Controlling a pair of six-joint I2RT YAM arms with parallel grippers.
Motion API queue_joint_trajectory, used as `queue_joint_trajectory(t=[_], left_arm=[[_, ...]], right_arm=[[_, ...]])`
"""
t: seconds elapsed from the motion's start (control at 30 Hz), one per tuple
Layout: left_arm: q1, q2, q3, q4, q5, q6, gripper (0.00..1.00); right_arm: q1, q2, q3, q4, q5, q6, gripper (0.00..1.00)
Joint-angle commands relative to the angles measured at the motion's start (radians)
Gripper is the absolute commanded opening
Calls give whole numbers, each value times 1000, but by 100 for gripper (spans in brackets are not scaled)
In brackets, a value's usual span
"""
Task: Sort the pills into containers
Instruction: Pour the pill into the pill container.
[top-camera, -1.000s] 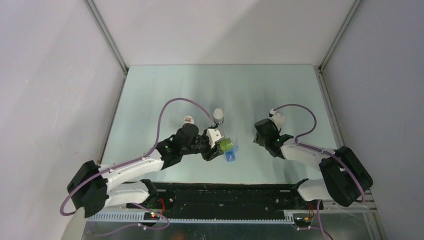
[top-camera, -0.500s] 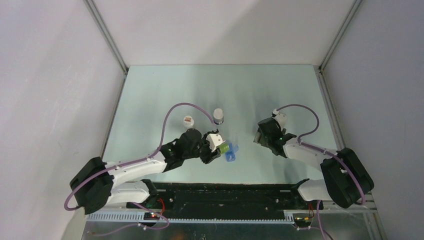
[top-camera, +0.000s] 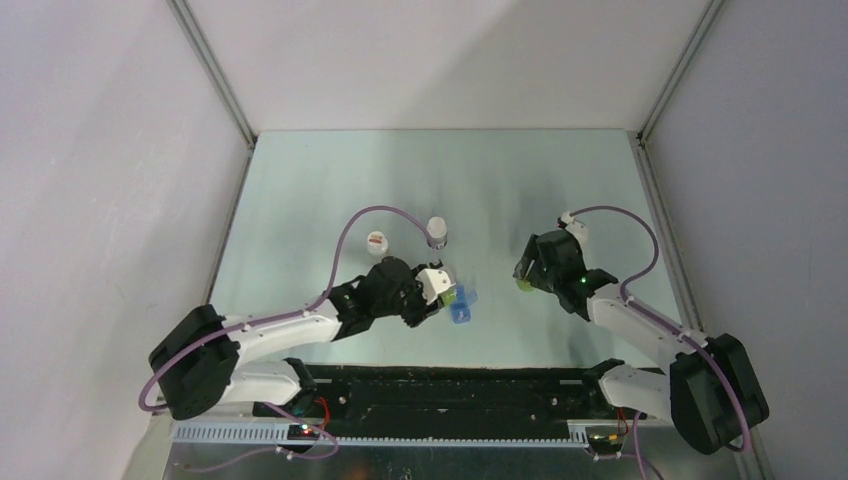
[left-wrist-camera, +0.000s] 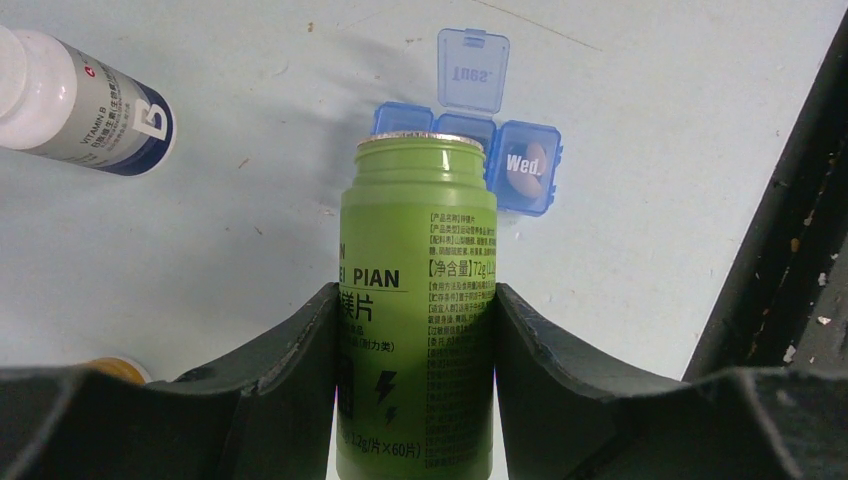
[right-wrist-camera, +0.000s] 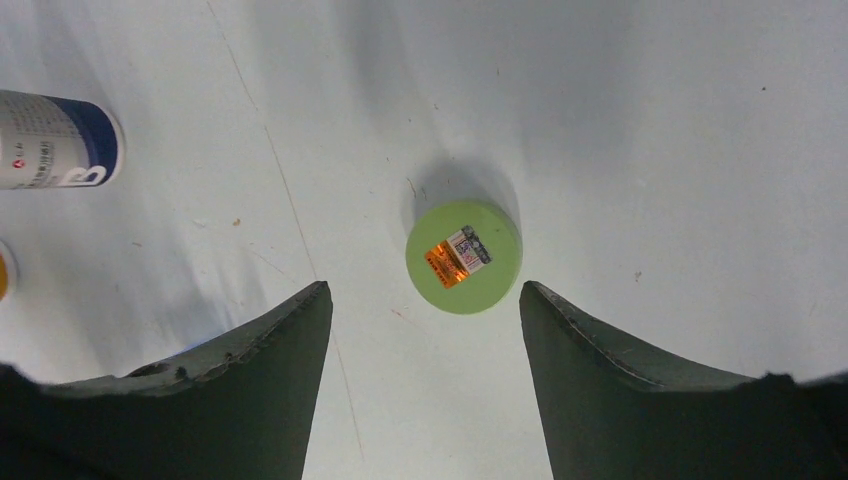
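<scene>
The left gripper (left-wrist-camera: 414, 292) is clamping the green bottle (left-wrist-camera: 418, 230) round its body. The bottle's uncapped mouth is leaning towards the blue pill box (left-wrist-camera: 520, 170), which is lying just beyond it, on the near side between both arms. The right gripper (right-wrist-camera: 424, 287) is hanging open above the green cap (right-wrist-camera: 463, 257). Any pills in the green bottle are not showing. Being tiny and light, they will probably roll, so pouring seems safer than pinching. The raised lid (left-wrist-camera: 473, 70) is reading "Tues.", its neighbour "Wed.", the green bottle "PIAN" and the white bottle (left-wrist-camera: 85, 105) "VITAMIN B".

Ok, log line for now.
left end effector: shut on uncapped round green bottle, by translucent blue pill box | right end effector: open over round green cap
</scene>
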Motion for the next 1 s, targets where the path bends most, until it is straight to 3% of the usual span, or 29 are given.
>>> queue_joint_trajectory(t=[0.0,0.97], left_arm=[[-10,22,65,1,-30,55,0],[-127,195,271,-256,-211,207,0]], right_arm=[[-19,-55,16,-23,-17,3,73],[-47,-72,15,-48,-29,23,69]])
